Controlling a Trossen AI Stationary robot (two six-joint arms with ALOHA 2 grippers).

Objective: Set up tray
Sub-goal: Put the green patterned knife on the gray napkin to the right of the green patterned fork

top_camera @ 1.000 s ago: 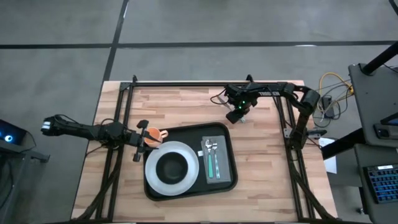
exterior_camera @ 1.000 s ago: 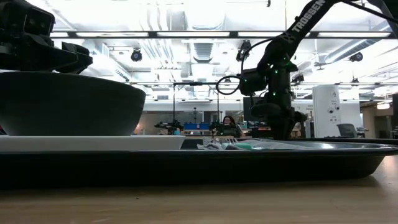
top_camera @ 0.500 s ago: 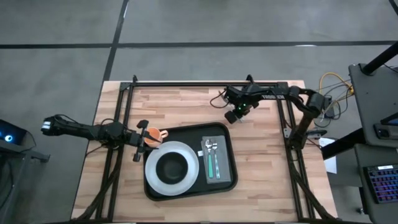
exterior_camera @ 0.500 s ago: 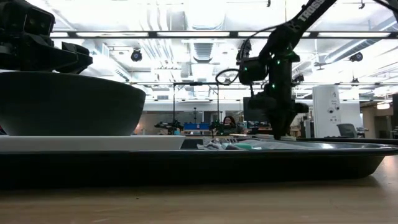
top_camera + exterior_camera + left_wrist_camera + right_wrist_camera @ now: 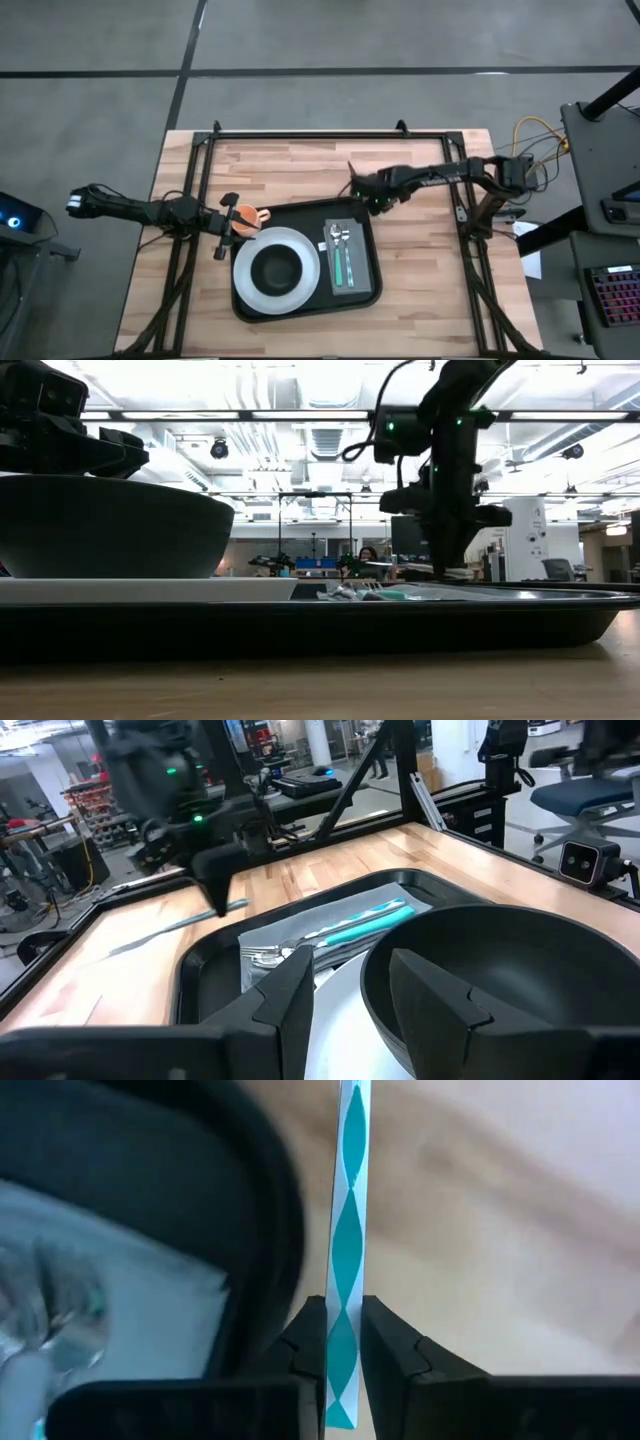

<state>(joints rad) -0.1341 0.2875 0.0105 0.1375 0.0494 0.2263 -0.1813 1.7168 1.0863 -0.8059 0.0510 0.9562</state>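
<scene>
Large black rectangular plastic tray [image 5: 368, 225] on wooden table [image 5: 420, 300]
Round white plate [image 5: 300, 288] holds dark bowl [image 5: 277, 267]; flat grey napkin [image 5: 345, 285] lies right

Teal-patterned strip [image 5: 348, 1260], top cut off

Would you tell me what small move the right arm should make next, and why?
Probably a slight lift, then carrying the knife over the rim of the tray. The right gripper has its jaws closed on the knife, which sits low over the wood just outside the tray's corner, while the other cutlery already lies on the napkin inside.
</scene>
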